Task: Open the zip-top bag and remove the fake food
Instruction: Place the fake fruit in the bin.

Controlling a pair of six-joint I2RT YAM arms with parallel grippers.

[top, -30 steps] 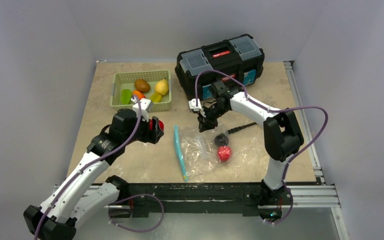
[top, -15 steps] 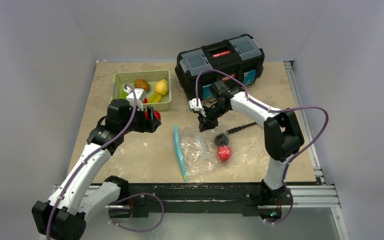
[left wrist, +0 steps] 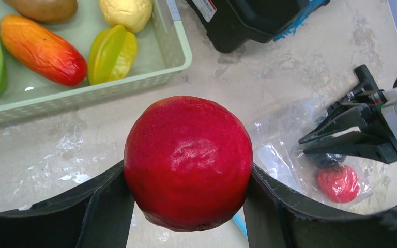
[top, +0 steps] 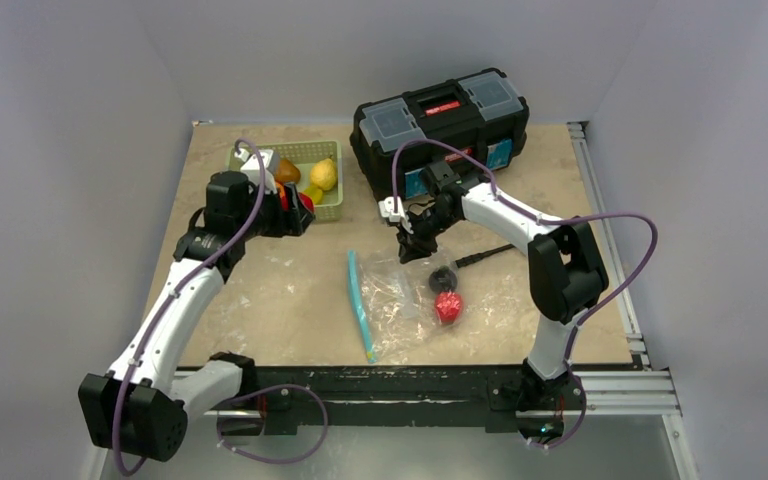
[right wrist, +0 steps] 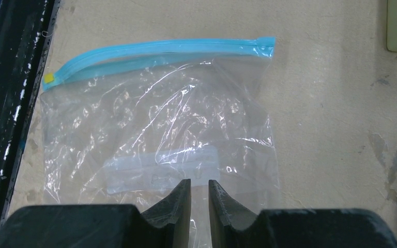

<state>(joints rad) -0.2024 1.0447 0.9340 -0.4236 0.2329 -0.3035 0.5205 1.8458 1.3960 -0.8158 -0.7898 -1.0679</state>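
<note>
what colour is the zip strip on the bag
The zip strip is light teal-blue, clearest in the right wrist view.

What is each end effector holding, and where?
Left end effector grips the red fruit by its sides. Right end effector holds nothing, above the zip-top bag.

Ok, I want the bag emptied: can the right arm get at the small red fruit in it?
It's within reach. The right pincer is part open above the clear crinkly zip-top bag, and the small glossy red fake fruit seems to lie under its plastic, the teal zip strip on the opposite side.
</note>
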